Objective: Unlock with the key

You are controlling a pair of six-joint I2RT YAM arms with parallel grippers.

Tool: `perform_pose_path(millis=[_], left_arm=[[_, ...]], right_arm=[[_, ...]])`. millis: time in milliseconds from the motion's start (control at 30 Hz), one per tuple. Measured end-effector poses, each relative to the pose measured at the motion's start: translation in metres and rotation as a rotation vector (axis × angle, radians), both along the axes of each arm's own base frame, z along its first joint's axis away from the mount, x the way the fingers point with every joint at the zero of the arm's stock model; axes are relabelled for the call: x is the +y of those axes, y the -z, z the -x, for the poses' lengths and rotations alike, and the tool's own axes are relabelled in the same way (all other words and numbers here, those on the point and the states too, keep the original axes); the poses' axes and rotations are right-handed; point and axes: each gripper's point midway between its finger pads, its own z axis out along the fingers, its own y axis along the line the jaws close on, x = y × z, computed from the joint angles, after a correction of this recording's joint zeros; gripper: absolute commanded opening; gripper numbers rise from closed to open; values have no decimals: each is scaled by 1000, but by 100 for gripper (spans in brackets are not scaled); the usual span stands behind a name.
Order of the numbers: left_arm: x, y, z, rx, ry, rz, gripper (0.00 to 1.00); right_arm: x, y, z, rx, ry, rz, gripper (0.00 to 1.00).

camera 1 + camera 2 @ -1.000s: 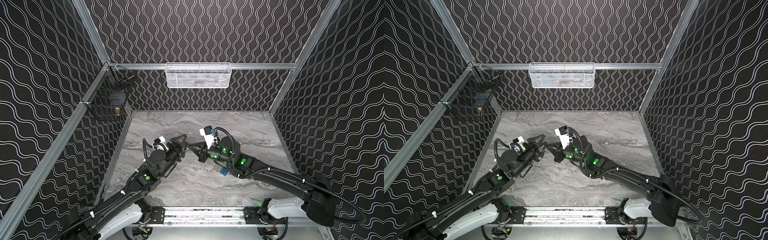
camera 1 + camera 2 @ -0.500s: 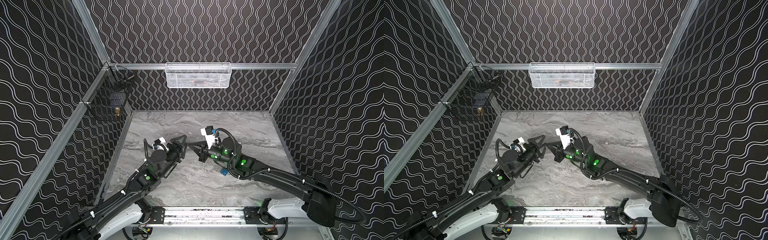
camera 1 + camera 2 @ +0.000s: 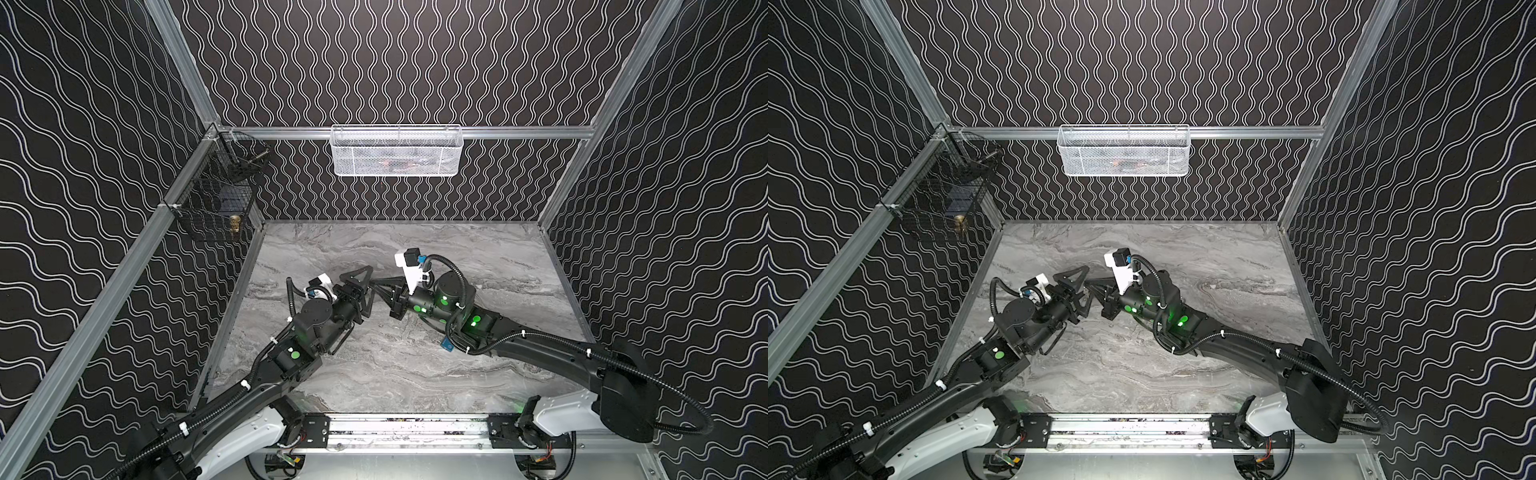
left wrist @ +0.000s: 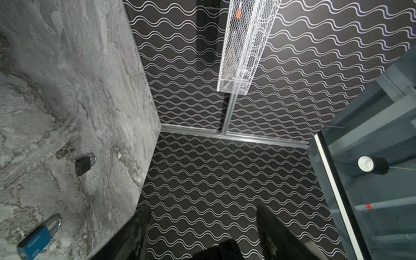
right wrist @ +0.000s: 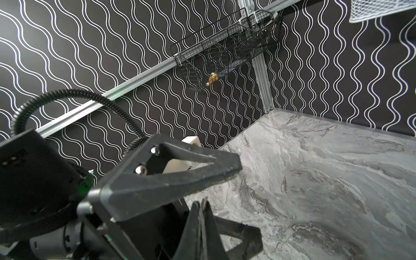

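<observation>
In both top views my two grippers meet nose to nose high over the middle of the marble table [image 3: 374,374]. My left gripper [image 3: 369,286] [image 4: 203,208] is open, its fingers [image 5: 180,177] standing either side of my right gripper's tip. My right gripper [image 3: 374,283] [image 5: 202,202] is shut; a thin grey sliver shows between its fingertips, and I cannot tell if it is a key. A blue padlock [image 4: 38,238] [image 3: 448,344] lies beside my right arm. A black padlock [image 4: 83,165] lies further off with a key ring [image 4: 63,154] beside it.
A white mesh basket [image 3: 397,151] hangs on the back wall. A black wire basket [image 3: 216,203] with a brass piece [image 3: 235,224] hangs on the left wall. Patterned walls close in three sides of the table.
My left gripper's jaws have spread wider around the tip of the right gripper. Both arms have hardly moved, and the right gripper has stayed shut.
</observation>
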Motion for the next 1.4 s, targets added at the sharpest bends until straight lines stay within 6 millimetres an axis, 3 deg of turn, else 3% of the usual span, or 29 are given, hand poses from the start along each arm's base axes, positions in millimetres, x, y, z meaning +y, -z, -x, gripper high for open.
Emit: perform_pose_path(millis=[467, 1400], left_arm=[[5, 4, 0, 14, -23, -13, 61], [11, 10, 1, 40, -45, -31, 1]], right_arm=[[-9, 13, 11, -7, -21, 7, 0], [-17, 15, 5, 4, 37, 3, 0]])
